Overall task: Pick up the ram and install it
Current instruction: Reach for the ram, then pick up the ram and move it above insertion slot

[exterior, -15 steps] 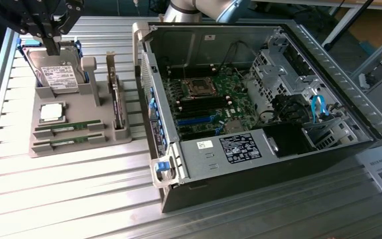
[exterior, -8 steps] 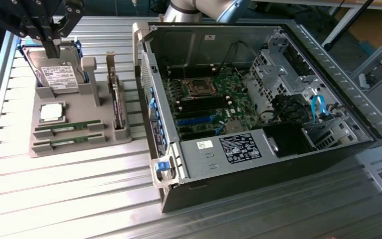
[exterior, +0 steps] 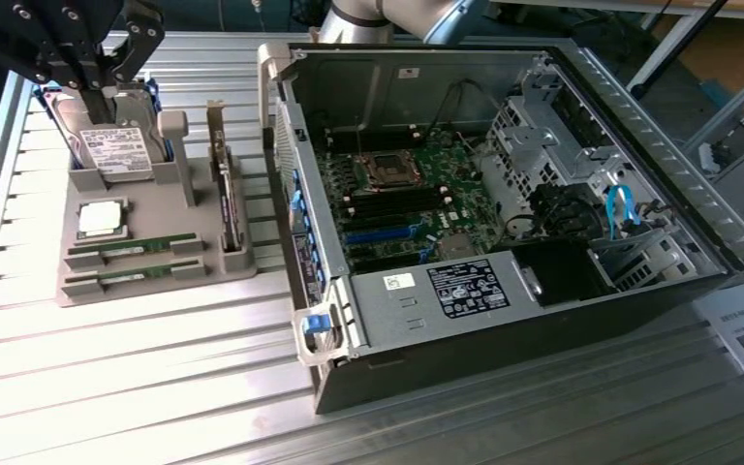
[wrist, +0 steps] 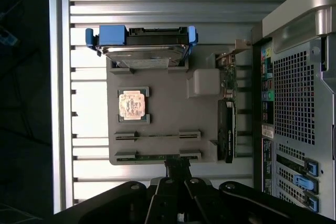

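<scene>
While the gripper (exterior: 98, 85) hung high over the grey holder tray (exterior: 166, 218), its fingers were pressed together with nothing between them. It stood nearer the ram than the hard drive (exterior: 116, 150), which sat on edge at the tray's end toward the top of the exterior view.

Both slim green sticks lay at the opposite end of that tray, well below the fingertips. The ram (exterior: 133, 249) sat on its long edge in a slot just beside the square silver processor chip (exterior: 101, 218). The second ram (exterior: 131, 278) sat parallel to it in the outermost slot, along the tray's edge. Neither stick was touched, and the chip lay between the hard drive and the sticks.

From the wrist view, the closed gripper (wrist: 178, 165) showed as one dark tip in line with the middle of the second ram (wrist: 157, 156). The ram (wrist: 157, 136) lay one slot further in, toward the processor chip (wrist: 131, 104).

A taller expansion card (exterior: 228, 199) stood upright along the tray's side nearest the open computer case (exterior: 398, 291), which lay on the slatted metal table (exterior: 127, 387) with its motherboard (exterior: 398, 194) exposed.
</scene>
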`<state>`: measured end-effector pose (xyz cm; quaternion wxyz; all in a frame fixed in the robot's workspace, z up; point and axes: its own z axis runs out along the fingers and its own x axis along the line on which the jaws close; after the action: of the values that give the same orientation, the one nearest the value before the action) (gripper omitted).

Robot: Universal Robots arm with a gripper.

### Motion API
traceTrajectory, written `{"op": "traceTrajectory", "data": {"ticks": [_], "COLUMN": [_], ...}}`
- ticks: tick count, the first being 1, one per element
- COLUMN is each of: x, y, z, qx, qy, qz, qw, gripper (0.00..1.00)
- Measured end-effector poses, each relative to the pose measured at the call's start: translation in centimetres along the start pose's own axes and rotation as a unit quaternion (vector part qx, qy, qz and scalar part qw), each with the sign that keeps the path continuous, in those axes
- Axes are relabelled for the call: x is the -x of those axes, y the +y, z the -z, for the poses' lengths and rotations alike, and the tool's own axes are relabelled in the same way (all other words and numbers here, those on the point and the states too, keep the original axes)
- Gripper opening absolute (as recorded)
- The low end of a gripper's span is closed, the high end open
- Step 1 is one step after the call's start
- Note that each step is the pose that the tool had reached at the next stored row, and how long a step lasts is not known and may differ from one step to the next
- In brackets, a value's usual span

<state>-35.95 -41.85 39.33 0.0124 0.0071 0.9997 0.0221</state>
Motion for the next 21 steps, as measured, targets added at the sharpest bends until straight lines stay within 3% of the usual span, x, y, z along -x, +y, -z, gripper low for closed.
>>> {"op": "traceTrajectory", "data": {"ticks": [18, 21], "x": [0.0, 0.0], "y": [0.0, 0.0], "z": [0.0, -0.01], "qx": [0.0, 0.0009], "qy": [0.0, 0.0015], "qz": [0.0, 0.034], "qw": [1.0, 0.9994], "gripper": [0.1, 0.1]}}
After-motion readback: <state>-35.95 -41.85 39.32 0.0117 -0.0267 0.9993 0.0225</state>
